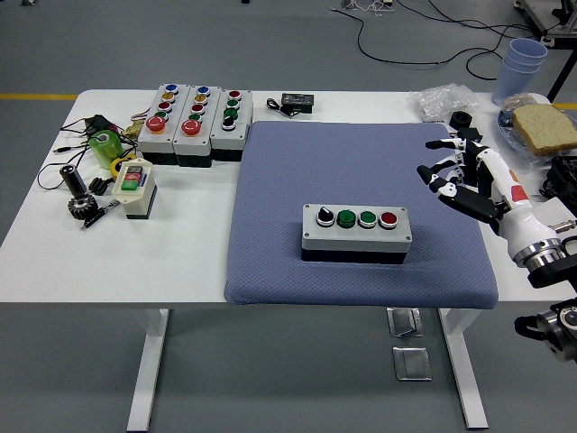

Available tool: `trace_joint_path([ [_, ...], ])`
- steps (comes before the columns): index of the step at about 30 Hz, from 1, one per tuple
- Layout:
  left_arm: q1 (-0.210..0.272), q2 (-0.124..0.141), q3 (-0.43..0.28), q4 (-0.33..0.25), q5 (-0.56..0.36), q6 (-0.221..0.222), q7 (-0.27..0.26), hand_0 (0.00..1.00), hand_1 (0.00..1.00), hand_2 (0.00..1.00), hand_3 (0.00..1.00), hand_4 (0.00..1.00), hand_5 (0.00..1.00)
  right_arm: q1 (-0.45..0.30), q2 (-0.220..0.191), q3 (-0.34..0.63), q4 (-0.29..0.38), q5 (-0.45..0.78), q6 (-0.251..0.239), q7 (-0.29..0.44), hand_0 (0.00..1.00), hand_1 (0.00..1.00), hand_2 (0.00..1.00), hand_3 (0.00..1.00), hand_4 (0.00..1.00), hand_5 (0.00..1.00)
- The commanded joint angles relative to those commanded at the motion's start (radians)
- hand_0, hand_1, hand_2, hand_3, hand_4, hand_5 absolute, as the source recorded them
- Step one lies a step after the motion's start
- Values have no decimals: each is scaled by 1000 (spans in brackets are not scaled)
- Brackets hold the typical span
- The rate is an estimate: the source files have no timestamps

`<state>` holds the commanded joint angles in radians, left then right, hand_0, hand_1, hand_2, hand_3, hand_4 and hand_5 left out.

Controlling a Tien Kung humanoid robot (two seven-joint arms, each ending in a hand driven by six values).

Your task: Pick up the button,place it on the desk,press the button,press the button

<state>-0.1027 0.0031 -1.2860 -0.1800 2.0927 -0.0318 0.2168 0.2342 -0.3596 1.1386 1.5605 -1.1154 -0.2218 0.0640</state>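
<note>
A grey button box (355,231) lies on the blue mat (356,171), near its front edge. Its top carries a black knob, two green buttons and a red button (389,218) at the right end. My right hand (449,168), white with black fingers, hovers over the mat's right edge, to the right of and beyond the box. Its fingers are spread and hold nothing, and it does not touch the box. My left arm is out of view.
Three more button boxes (194,117) stand at the table's back left, with a small cream switch box (134,187), a green object and tools to their left. A black adapter (297,104) lies behind the mat. Bread on a plate (541,128), stacked cups (524,59) and black parts sit at the right.
</note>
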Motion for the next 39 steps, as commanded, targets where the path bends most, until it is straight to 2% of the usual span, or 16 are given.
trace_joint_path([
  [1,-1,0,0,0,-1,0,0,651,637,640,556,329,849,-7,5,8,-1,45,9,14,712,615,723,729,820,426],
  [2,-3,0,1,0,-3,1,0,652,637,641,555,330,852,-13,11,16,-3,91,11,25,803,711,819,744,820,409],
  [4,-4,-1,1,0,-4,1,-1,652,637,641,555,330,852,-17,16,23,-5,169,10,34,803,711,819,744,820,409],
  [6,-7,-1,4,0,-8,1,-2,652,637,641,555,330,852,-29,33,43,-14,260,-8,63,803,711,819,744,820,409],
  [10,-10,-1,5,0,-14,2,-2,652,637,641,555,327,848,-45,52,68,-29,426,-36,76,810,737,825,748,817,415],
  [18,-16,1,4,0,-14,1,-3,653,637,641,556,327,851,-68,79,91,-44,733,-33,67,811,739,816,738,817,441],
  [39,-18,1,10,0,-21,-1,-5,655,637,643,558,325,854,-98,103,110,-52,744,-24,59,815,725,790,715,802,453],
])
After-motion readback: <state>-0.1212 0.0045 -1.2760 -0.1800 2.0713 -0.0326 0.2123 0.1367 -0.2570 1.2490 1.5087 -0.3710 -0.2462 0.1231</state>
